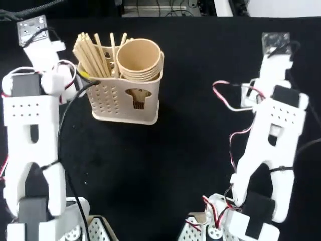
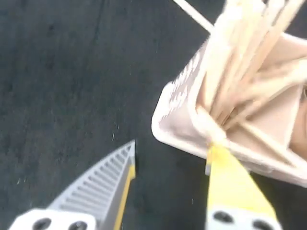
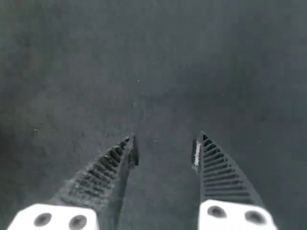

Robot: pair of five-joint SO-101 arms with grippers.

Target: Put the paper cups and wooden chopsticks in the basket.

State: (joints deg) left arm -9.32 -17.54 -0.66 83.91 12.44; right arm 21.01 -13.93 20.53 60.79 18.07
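Basket (image 1: 125, 98): pale, perforated walls, upright on the black cloth-covered table (image 1: 180, 145), with a shaped cut-out in its front wall whose figure I cannot make out. Wooden chopsticks (image 1: 95, 52) stand on end as a loose, fanned bundle in the part of the basket nearest the left arm, their tips leaning out above the rim. Paper cups (image 1: 140, 60), nested in one stack, mouth up, sit in the other part of the basket, just beside the chopsticks. Left gripper (image 2: 171, 153) is right at the chopstick end of the basket. Its jaws are part open with nothing between them. The yellow-taped finger (image 2: 225, 177) has its tip at the basket's rim below the chopsticks; whether it touches or only hangs over the rim I cannot tell. The other, ribbed finger (image 2: 103, 184) is outside the basket over bare cloth. Right gripper (image 3: 165, 143) is well apart from the basket, on the cup side, over plain black cloth. Its jaws are parted to a moderate gap and hold nothing. Behind the basket, past the table's far edge, a pale strip of room shows with dark cables (image 1: 165, 7) lying across it.
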